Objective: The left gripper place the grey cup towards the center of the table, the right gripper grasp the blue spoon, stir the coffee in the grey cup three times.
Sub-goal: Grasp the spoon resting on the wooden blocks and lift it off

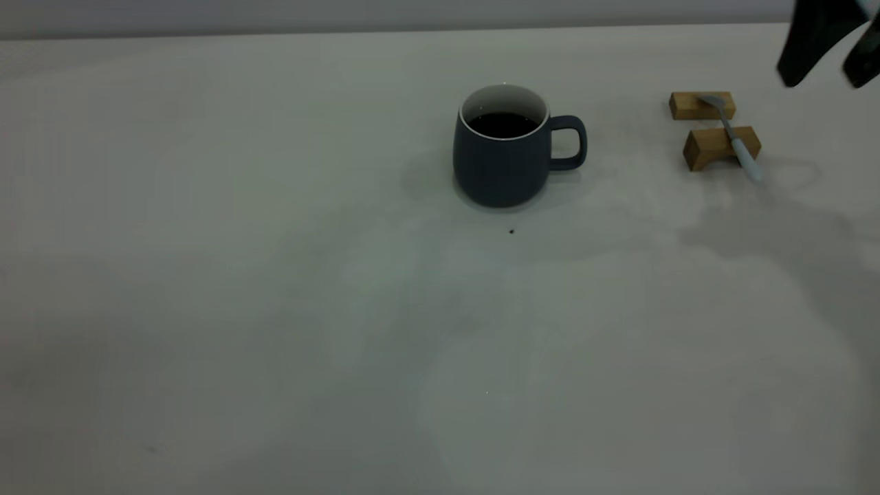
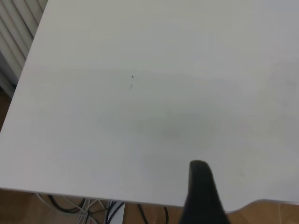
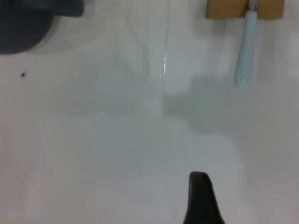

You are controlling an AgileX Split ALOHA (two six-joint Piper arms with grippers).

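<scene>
Right gripper up at the table's far right corner, spoon unheld on its blocks below.

Its two dark fingers hang apart over the table, nothing between them, so the jaws stand open and empty. Just beside and lower lies the blue spoon, slanted across two tan wooden blocks, its metal bowl on the farther block and its pale handle jutting past the nearer one. Well apart, toward mid-table, the grey cup stands upright, handle turned toward the spoon, dark coffee inside. A tiny dark speck sits near the cup's base. The left gripper shows one finger only over bare table near an edge; its jaws stand open.
</scene>
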